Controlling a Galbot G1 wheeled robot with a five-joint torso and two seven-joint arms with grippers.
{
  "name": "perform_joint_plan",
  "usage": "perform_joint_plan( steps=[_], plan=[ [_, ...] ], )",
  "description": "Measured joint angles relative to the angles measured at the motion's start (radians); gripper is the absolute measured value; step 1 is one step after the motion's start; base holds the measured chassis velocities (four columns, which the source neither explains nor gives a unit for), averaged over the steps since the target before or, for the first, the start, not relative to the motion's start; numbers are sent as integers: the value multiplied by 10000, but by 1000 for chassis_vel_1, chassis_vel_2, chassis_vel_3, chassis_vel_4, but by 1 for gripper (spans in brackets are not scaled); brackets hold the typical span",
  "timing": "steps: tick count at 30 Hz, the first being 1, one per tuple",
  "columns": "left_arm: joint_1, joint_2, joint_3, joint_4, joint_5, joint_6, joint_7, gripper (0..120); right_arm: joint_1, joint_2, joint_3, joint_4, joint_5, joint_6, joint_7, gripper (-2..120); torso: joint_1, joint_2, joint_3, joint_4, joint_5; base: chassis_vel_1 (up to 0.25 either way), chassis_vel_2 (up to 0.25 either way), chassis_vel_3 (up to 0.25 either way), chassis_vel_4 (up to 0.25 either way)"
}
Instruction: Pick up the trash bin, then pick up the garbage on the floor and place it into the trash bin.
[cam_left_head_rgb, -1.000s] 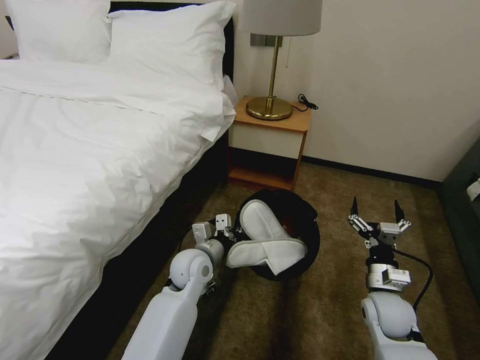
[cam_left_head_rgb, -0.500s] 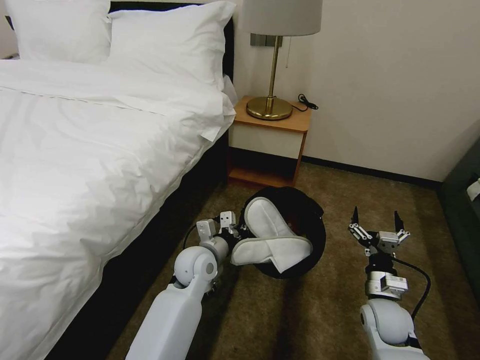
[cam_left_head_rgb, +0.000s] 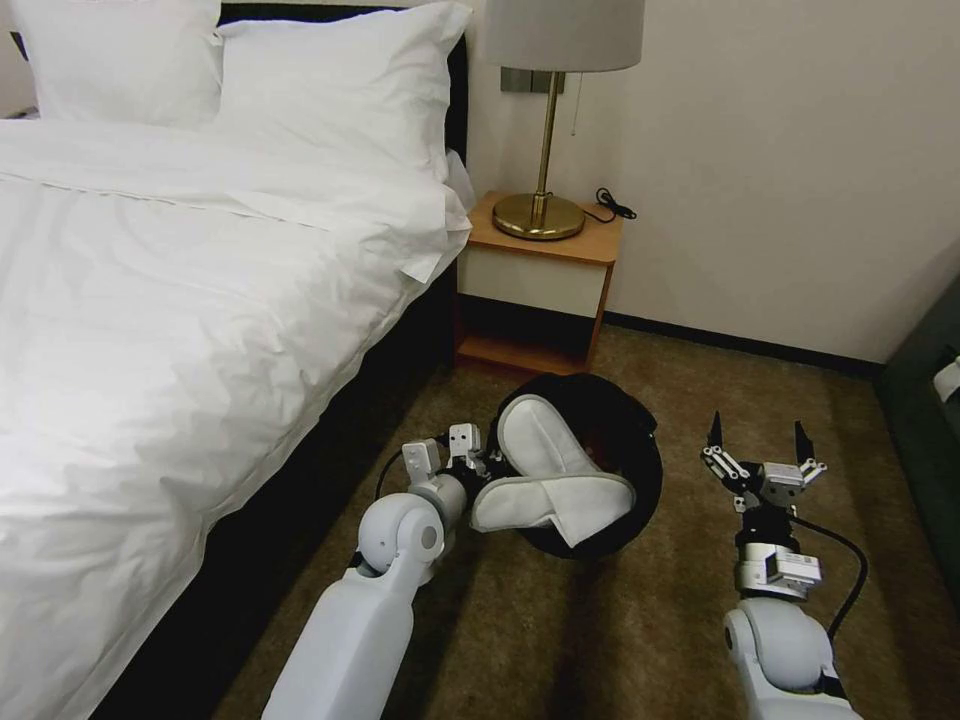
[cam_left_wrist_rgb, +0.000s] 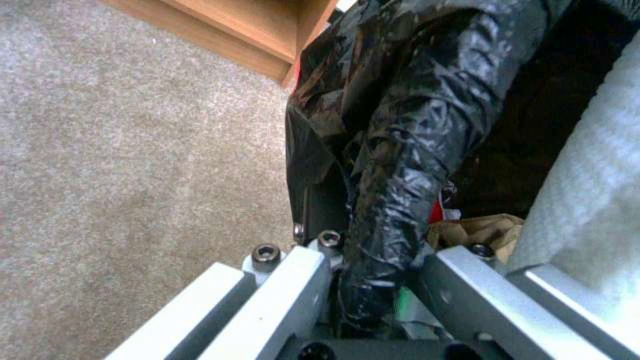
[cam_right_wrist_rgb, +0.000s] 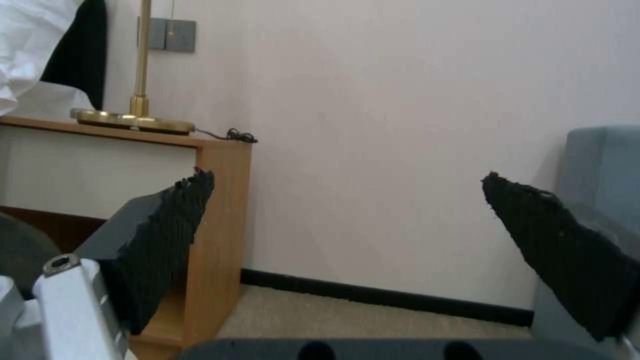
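Two arms: both reach forward low over the carpet (cam_left_head_rgb: 620, 620) beside the bed (cam_left_head_rgb: 150, 300).
Left end effector (cam_left_head_rgb: 478, 462): pinched on the near rim of the trash bin (cam_left_head_rgb: 625, 440); the left wrist view shows the bag-wrapped rim (cam_left_wrist_rgb: 400, 165) running between its jaws, a hold that seems meant to carry the bin clear of the floor.
Trash bin position: in front of the nightstand (cam_left_head_rgb: 535, 285), tipped so its mouth faces the head camera, probably a result of the one-sided rim grip.
Contents: two white slippers (cam_left_head_rgb: 545, 480) crossed over the mouth; brown paper (cam_left_wrist_rgb: 477, 231) and a red scrap (cam_left_wrist_rgb: 437, 212) deeper inside.
Right end effector (cam_left_head_rgb: 758, 440): spread wide and empty, pointing toward the wall (cam_right_wrist_rgb: 400, 125), just right of the bin.
Progress: judged nearly complete, as no litter lies on the visible carpet.
Writing: none legible.
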Motion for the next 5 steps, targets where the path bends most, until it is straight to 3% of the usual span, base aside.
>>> perform_joint_plan(
  steps=[5],
  plan=[
    [-21,-53,54,10,9,1,-2,0,-11,-8,12,0,-3,52,-52,100,0,0,0,0,0,0,0,0,0]
  ],
)
